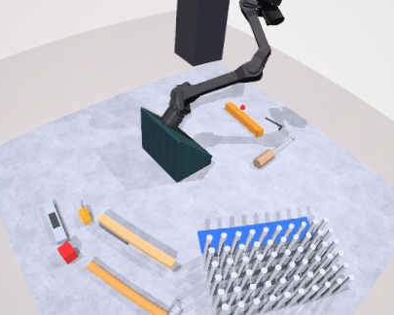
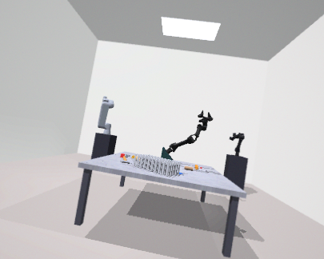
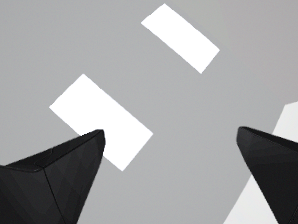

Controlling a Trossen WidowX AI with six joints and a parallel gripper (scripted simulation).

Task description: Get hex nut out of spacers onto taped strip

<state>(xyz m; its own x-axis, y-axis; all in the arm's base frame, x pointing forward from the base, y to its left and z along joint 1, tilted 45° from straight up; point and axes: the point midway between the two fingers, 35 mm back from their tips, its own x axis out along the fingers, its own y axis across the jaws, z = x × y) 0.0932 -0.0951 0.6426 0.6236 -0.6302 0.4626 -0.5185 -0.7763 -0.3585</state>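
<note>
The metal spacers stand upright in a dense field. The blue taped strip lies along one edge of them. The hex nut cannot be made out. A black L-shaped hex key lies beyond a screwdriver with a wooden handle. A hammer with an orange handle lies beside the field. My gripper is open and empty, raised high above the table with its fingers pointing up; only the ceiling and walls show between them.
My arm rises from a dark green wedge mount. An orange bar, a red ball, a pale wooden bar, a red cube, a grey tool and a small yellow tool lie around. Other arms stand on pedestals beside the table.
</note>
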